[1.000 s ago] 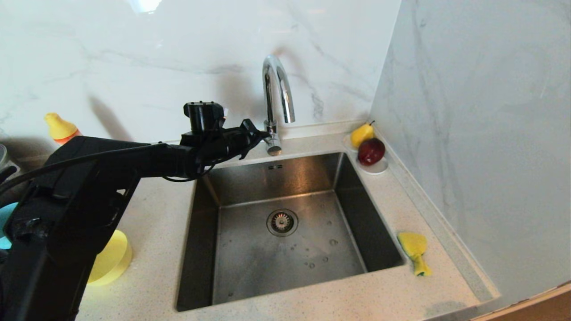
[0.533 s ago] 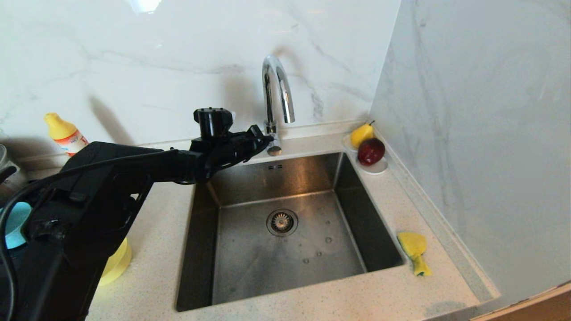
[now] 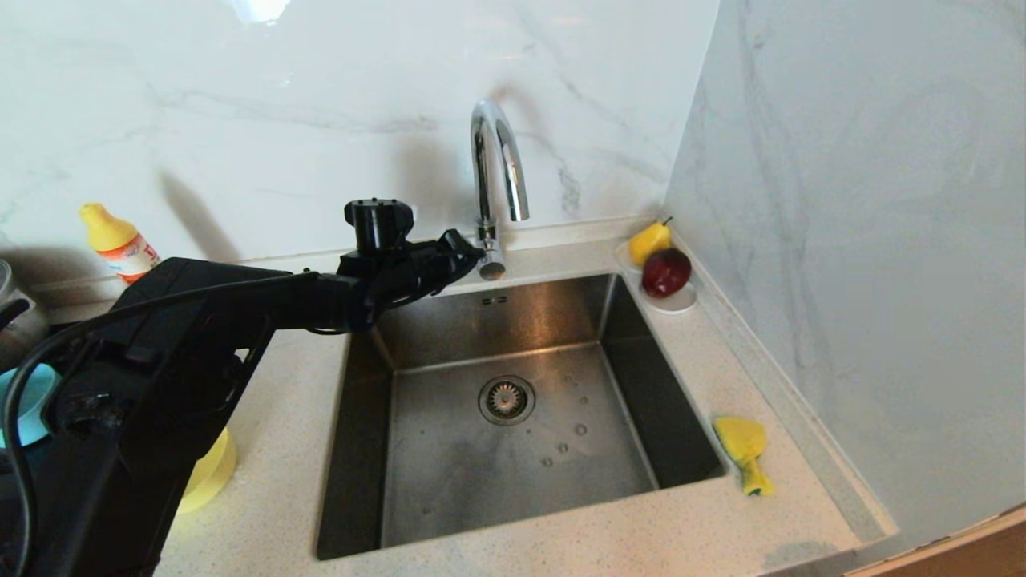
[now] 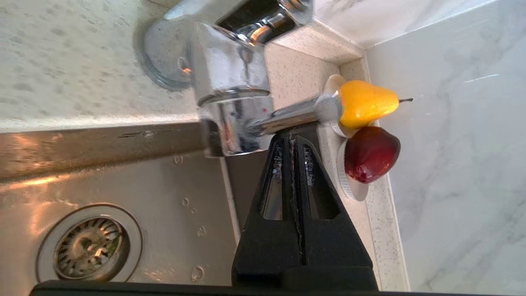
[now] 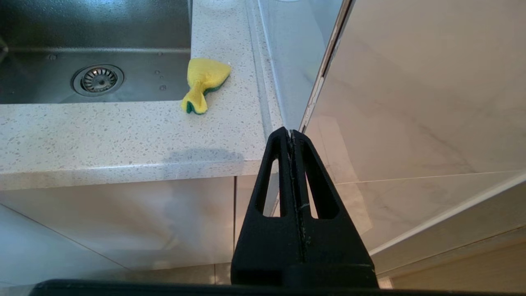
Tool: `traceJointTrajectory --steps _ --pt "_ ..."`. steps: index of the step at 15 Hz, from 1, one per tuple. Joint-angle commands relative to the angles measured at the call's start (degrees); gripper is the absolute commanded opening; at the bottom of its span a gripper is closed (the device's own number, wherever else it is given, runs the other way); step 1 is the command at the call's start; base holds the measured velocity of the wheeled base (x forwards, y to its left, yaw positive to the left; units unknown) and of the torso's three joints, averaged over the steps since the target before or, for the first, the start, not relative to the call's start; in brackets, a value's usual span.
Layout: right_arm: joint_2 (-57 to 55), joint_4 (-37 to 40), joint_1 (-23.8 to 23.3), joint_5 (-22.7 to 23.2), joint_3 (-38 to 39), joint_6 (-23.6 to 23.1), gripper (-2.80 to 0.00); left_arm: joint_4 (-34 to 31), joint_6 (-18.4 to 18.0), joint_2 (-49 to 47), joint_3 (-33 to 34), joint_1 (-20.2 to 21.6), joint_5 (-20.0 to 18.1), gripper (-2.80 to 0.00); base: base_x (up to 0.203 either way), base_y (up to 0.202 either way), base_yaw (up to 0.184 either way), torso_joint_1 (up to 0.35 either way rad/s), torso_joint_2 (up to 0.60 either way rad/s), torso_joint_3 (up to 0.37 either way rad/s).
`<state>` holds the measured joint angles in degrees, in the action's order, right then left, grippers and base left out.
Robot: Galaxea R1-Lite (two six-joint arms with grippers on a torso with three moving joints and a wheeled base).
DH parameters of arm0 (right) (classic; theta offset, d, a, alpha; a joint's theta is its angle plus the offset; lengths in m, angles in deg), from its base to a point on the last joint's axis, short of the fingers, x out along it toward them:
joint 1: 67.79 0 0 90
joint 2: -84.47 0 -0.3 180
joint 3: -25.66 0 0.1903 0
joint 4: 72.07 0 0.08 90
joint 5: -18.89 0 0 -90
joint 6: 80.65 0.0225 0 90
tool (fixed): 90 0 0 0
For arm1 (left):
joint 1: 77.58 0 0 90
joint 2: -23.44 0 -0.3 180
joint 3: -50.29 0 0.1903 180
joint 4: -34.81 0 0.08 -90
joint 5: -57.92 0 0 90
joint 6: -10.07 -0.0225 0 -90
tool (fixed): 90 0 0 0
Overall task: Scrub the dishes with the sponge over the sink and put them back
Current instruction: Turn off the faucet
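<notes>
At the left edge of the head view, a blue bowl (image 3: 28,405) and a yellow bowl (image 3: 210,473) are sitting on the counter, half hidden behind the left arm; the pink one is probably out of sight. The left gripper (image 3: 473,253), jaws pressed together and holding nothing, is now touching the tap (image 3: 498,172) lever at upper centre, having crept rightward over the last second. Droplets are drifting across the sink (image 3: 513,433) floor, so water may be getting turned on or off. The sponge (image 3: 744,453) is lying untouched at lower right. The right gripper (image 5: 291,132), also clamped empty, is hanging parked in front of the counter edge.
</notes>
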<state>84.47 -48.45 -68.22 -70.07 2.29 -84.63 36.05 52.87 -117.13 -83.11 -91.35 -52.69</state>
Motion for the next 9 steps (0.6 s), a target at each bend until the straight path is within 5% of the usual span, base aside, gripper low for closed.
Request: traceJointTrajectory --steps 1,9 --pt "-0.1 0.0 0.0 0.0 0.0 -0.1 -2.80 0.2 0.3 -0.2 0.0 0.7 0.0 -2.80 0.000 0.000 0.000 0.000 0.00 0.000" --pt "-0.1 0.0 0.0 0.0 0.0 -0.1 -2.80 -0.2 0.3 -0.6 0.2 1.2 2.2 -2.80 0.000 0.000 0.000 0.000 0.00 0.000"
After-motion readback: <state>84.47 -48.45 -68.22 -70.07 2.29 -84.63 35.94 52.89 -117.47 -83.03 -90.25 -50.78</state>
